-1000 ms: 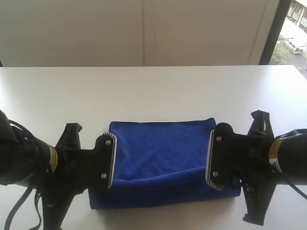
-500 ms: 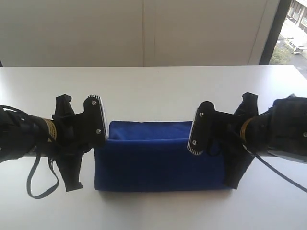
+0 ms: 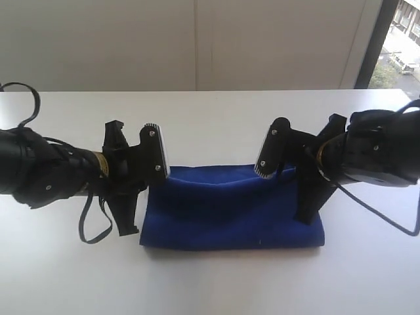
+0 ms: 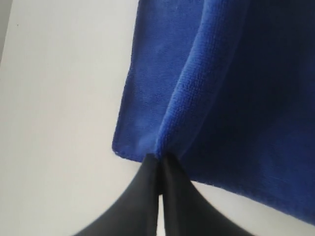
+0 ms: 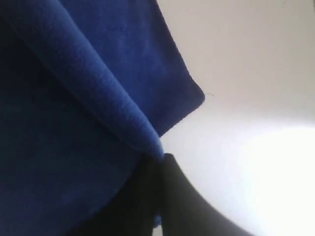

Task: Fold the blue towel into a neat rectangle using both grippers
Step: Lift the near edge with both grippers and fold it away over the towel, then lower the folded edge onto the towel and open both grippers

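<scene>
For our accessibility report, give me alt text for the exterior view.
A blue towel lies folded on a white table, while the left end effector and right end effector each pinch its top layer near a far corner.

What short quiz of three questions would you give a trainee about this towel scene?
1. True or false: the left tool is open and away from the blue towel.
2. Choose one: the towel lies on A) a white table; B) a wooden floor; C) a metal tray.
3. Fill the gap: the right tool is closed on an edge of the ____.

Key: 1 false, it is closed on the towel's edge; 2 A; 3 towel.
</scene>
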Robot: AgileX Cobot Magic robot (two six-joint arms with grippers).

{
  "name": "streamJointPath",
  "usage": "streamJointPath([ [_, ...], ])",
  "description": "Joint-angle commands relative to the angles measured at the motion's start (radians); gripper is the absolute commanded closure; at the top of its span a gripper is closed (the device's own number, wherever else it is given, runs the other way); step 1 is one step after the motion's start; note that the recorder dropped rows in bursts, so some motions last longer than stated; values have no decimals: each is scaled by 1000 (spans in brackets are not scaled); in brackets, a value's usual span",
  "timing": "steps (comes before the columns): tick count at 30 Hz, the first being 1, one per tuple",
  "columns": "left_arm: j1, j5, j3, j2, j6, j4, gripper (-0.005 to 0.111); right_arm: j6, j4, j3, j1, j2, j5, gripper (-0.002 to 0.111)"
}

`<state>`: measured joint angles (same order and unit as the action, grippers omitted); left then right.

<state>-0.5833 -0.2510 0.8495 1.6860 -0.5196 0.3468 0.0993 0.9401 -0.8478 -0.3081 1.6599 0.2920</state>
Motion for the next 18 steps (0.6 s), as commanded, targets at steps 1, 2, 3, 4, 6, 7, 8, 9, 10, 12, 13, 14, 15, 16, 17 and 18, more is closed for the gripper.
streamJointPath([
  [1,5,16,64,48,-10,-2,107,12,8,-40,30,35,-29,108],
  [2,5,21,77,60,-10,-2,107,12,8,-49,32,42,-35,108],
  [3,12,19,88,70,-10,-2,107,12,8,-59,35,47,-35,108],
  [4,14,17,94,78,-10,-4,107,14,8,-65,40,56,-41,108],
  [6,25,20,107,94,-7,-10,107,16,8,-81,49,73,-46,108],
  [7,29,21,112,102,-7,-13,107,16,8,-87,51,83,-47,108],
  [8,35,21,113,107,-7,-13,107,16,8,-97,55,93,-47,108],
  [9,43,24,117,111,-7,-13,107,16,8,-102,58,99,-51,108],
  [10,47,24,117,114,-7,-13,107,22,8,-108,60,108,-54,108],
  [12,59,3,117,118,-7,-13,107,35,8,-119,70,120,-67,108],
  [13,62,-2,117,118,-7,-13,107,37,8,-123,75,125,-78,108],
  [14,62,-7,117,118,-7,-13,107,38,8,-127,80,134,-93,108],
  [15,69,-17,119,118,-11,-13,107,39,8,-131,85,140,-98,108],
  [16,72,-28,119,118,-11,-13,107,41,8,-142,90,153,-101,108],
  [17,76,-31,119,118,-11,-13,107,40,8,-148,90,160,-101,108],
  [18,84,-42,119,118,-11,-13,107,40,8,-155,90,170,-94,108],
])
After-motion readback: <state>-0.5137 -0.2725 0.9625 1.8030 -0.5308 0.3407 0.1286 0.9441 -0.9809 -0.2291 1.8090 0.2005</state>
